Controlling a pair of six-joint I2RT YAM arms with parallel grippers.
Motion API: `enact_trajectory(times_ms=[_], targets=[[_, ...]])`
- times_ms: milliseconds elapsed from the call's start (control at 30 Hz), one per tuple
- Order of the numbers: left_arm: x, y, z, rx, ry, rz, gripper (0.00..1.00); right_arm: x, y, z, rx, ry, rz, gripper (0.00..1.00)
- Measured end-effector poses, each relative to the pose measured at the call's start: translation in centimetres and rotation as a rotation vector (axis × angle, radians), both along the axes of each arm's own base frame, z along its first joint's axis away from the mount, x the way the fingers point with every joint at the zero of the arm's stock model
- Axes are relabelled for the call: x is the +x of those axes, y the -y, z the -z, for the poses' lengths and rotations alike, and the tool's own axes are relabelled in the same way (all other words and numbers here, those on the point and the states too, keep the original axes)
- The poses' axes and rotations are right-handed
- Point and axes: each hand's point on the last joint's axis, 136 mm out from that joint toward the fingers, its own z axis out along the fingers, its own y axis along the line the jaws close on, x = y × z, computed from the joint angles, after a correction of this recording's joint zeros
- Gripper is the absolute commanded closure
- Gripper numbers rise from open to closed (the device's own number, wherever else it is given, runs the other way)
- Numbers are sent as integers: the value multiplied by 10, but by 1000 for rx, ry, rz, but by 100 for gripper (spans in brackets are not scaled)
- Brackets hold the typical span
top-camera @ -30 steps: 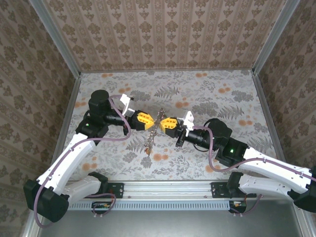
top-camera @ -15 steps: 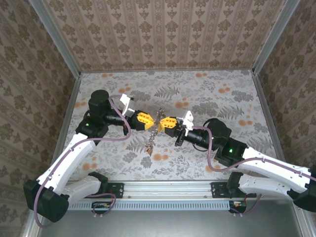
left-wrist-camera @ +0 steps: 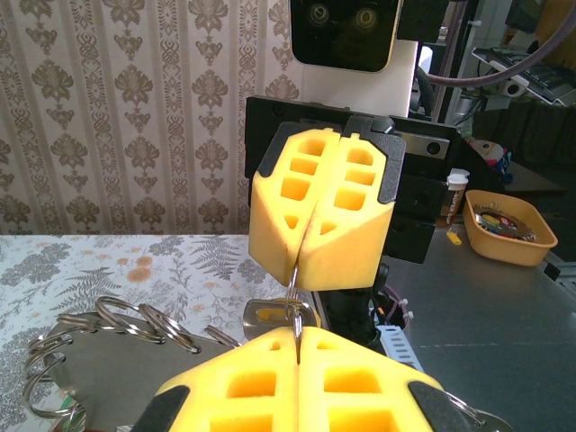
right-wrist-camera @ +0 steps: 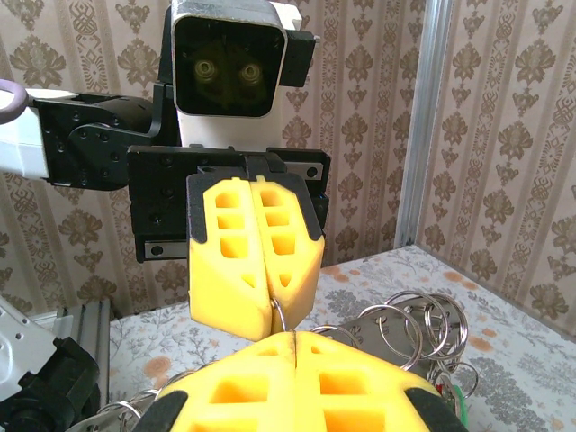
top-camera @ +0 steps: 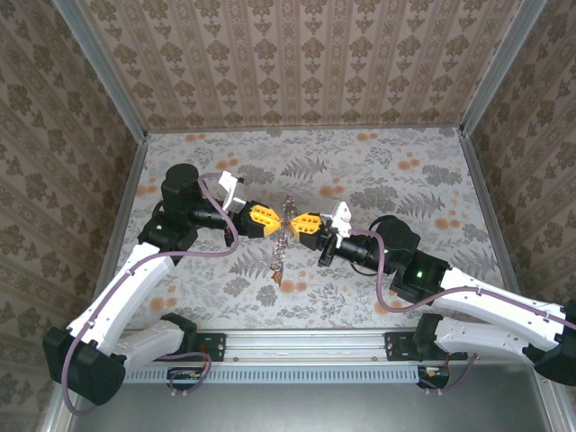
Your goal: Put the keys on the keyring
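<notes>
Table (top-camera: 405,180) under dangling keys (top-camera: 280,259); wrist views: pinched keyring (left-wrist-camera: 294,297).

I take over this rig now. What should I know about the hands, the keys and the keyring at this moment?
The left hand is shut on the keyring.
The right hand is shut on the same keyring, tip to tip with the left.
The keys hang in a bunch below the hands.
Done: keyring gripped from both sides.
Left: I cannot tell which keys are threaded; check that before releasing.
</notes>
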Motion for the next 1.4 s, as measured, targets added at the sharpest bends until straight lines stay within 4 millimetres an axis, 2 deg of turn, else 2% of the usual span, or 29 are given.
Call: enact_trajectory(times_ms=[700, 967, 1400], targets=[[0, 0, 0, 0, 0, 0, 100, 0, 1, -1, 3, 1, 0, 100], [0, 0, 0, 0, 0, 0, 100, -3, 5, -8, 21, 13, 0, 100], [0, 0, 0, 0, 0, 0, 100, -2, 1, -3, 9, 1, -4, 100]])
